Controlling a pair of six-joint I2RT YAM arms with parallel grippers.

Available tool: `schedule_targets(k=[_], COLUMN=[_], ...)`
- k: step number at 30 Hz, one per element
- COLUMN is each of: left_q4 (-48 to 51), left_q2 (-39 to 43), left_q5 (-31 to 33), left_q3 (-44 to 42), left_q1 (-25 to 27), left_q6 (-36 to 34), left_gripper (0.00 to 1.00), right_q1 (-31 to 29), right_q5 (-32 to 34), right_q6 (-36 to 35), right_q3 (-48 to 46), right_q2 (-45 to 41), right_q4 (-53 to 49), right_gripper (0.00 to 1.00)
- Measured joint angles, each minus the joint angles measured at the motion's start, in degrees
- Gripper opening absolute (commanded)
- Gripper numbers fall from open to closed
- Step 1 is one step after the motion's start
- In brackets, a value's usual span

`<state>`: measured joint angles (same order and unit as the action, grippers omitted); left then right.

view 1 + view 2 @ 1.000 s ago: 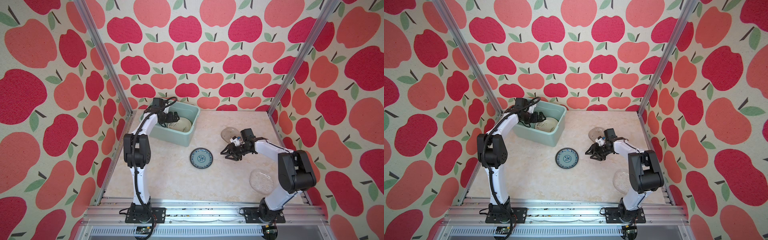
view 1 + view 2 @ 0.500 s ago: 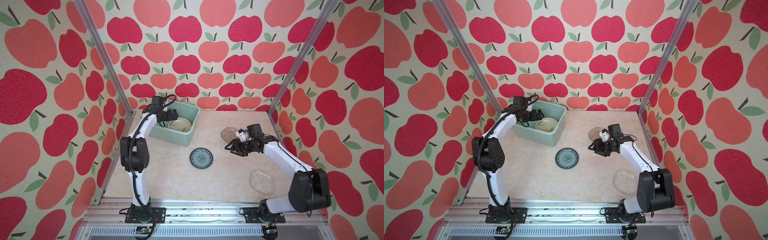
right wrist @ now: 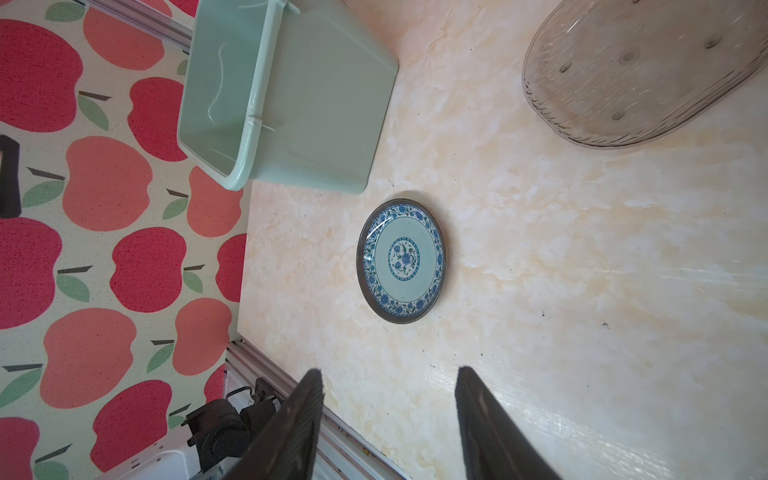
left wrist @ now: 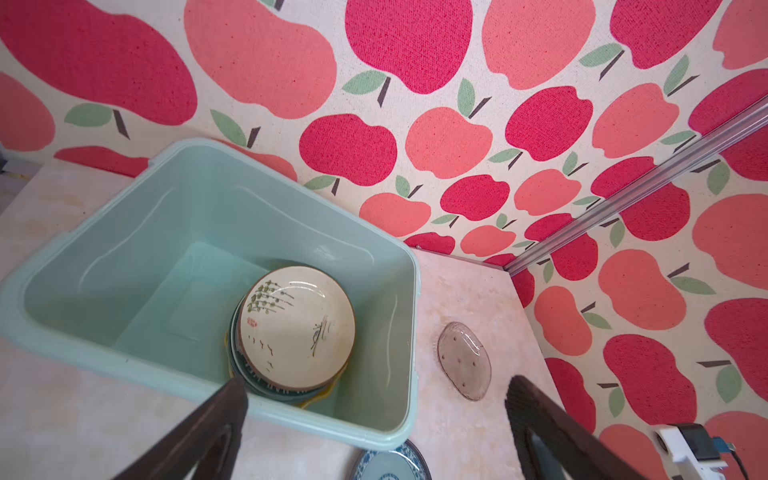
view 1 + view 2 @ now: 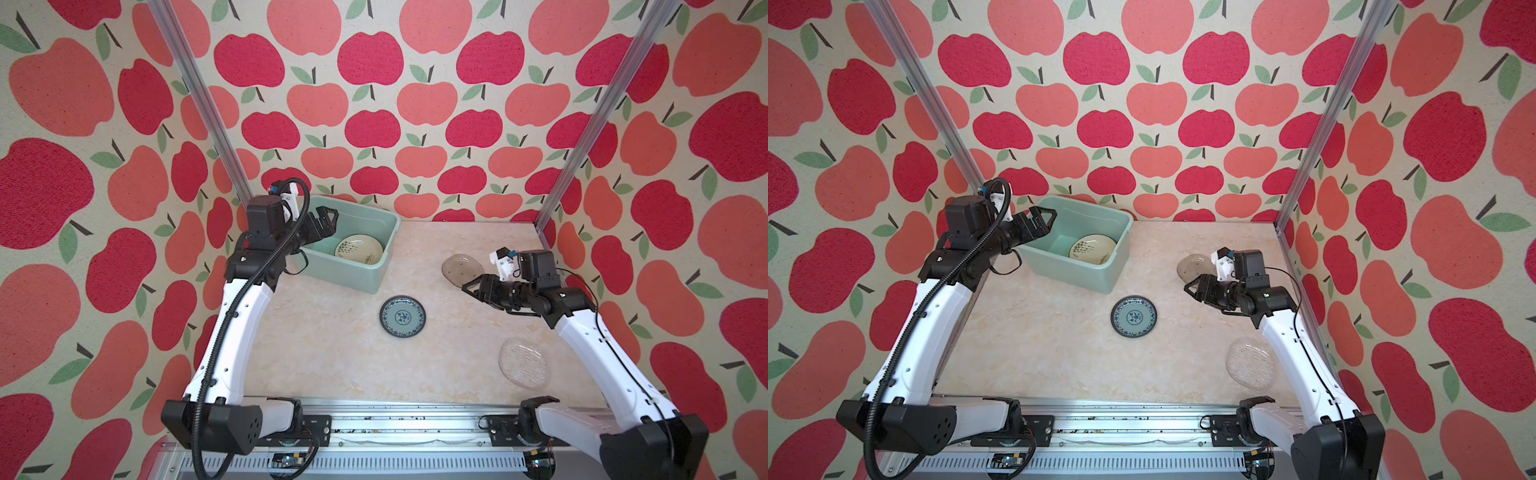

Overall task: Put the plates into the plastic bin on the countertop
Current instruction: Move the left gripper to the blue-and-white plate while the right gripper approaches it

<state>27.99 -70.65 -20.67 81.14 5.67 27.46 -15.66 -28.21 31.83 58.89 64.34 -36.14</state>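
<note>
left gripper [image 5: 326, 219] spread wide above plastic bin [image 5: 353, 276] rim | right gripper [image 5: 476, 293] parted, empty | risk: flat teal plate [image 5: 402, 316] near bin skids when pinched

Bright, even, diffuse light. The teal plate [image 3: 402, 260] casts a thin soft shadow; white glare streaks the countertop [image 3: 582, 399] in the right wrist view.

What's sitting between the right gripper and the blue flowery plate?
Nothing. Only bare countertop lies between the right gripper and the blue flowery plate, as the right wrist view shows.
</note>
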Motion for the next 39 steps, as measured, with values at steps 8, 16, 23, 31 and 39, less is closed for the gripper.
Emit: schedule_targets(k=[8,16,23,31,39], left_q4=[3.91,3.39,-5.81,-16.28,-25.07], left_q2=[10.82,2.64,-6.27,-18.27,-27.21], left_q5=[-10.56,-17.22,-17.77,-17.86,-24.13], left_q3=[-23.76,-33.2,-37.0,-38.03,-34.64], left_q1=[1.97,4.83,8.11,10.32,13.42], left_q6=[12.22,15.34,20.92,24.35,26.08], left_gripper=[0.99,0.99,1.0,0.98,0.91], right_q1=[-0.42,-6.12,-8.96,-8.98,-10.12], right_q5=[-2.56,-2.23,-1.68,-1.01,-1.09], right_q6=[-0.74,-1.14,1.33,2.34,3.61], right_q3=[2.97,5.88,9.75,18.73,23.63], right_q2=[7.74,21.27,33.59,45.27,54.21], right_q4=[-1.09,-1.05,0.59,1.68,1.44], right_gripper=[0.55,0.56,0.56,0.55,0.54])
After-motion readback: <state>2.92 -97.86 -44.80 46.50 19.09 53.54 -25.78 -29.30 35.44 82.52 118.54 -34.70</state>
